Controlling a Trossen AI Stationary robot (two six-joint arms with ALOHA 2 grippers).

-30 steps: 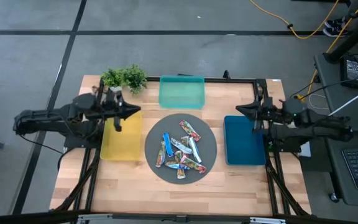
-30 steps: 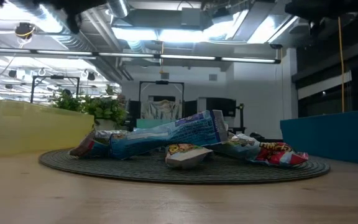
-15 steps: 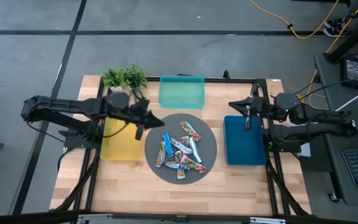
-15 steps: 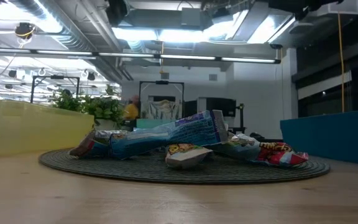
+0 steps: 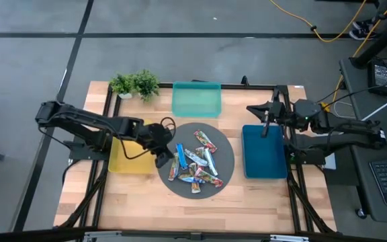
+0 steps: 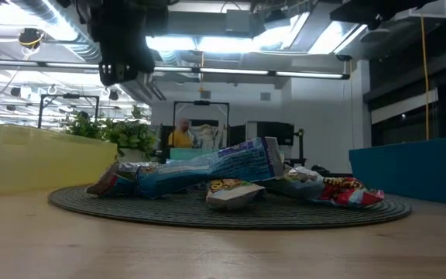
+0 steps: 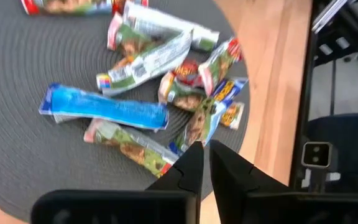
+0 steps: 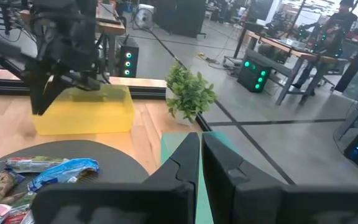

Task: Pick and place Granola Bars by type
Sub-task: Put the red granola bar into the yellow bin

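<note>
While our right gripper (image 5: 266, 115) waits closed above the dark-blue tray (image 5: 264, 152), our left gripper (image 5: 164, 158), fingers together, hovers at the mat's (image 5: 227, 156) nine o'clock edge beside the Granola Bars (image 5: 195, 163).

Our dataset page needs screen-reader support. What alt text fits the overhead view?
Granola bars lie piled on a round grey mat between yellow, teal and dark-blue trays. The left tool hangs over the mat's edge; the right tool waits above the dark-blue tray.
</note>
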